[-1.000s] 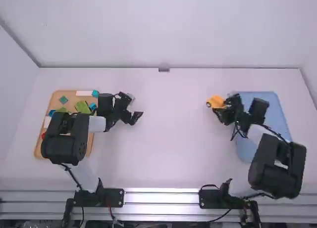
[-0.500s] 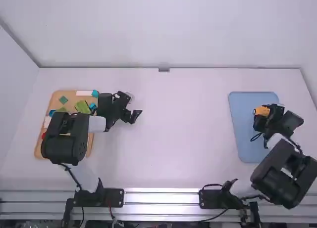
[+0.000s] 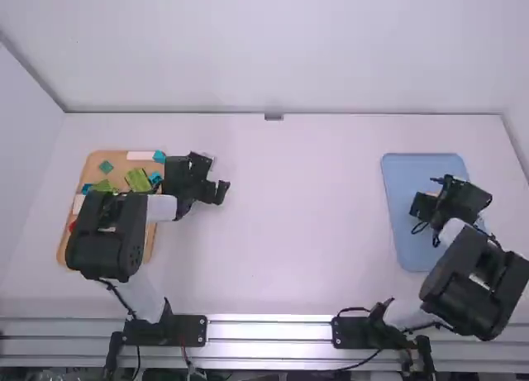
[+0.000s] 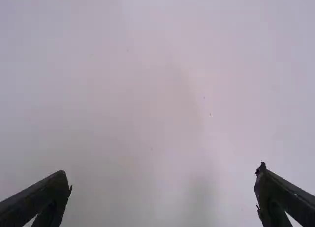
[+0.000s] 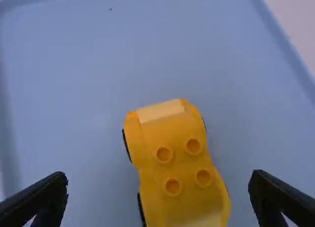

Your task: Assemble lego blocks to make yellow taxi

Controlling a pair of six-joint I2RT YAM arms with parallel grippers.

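Observation:
Over the blue tray at the right stands my right gripper (image 3: 431, 196), which largely hides the taxi there. In the right wrist view the yellow taxi (image 5: 179, 163), with dark wheels and several round studs on top, lies on the tray floor between the spread fingers of my right gripper (image 5: 158, 180), touching neither. Off the right edge of the wooden tray, over bare table, is my left gripper (image 3: 216, 176). The left wrist view has my left gripper (image 4: 163, 180) open above the white table, holding nothing.
The wooden tray (image 3: 149, 234) at the left holds green, teal, white and red blocks, partly under the left arm. The blue tray (image 3: 405, 253) has a low raised rim. A wall (image 3: 331, 50) rises behind the table.
My right gripper has carried the taxi rightward from the blue tray's left edge into the tray and let it go, opening around it. My left gripper has shifted slightly to the left.

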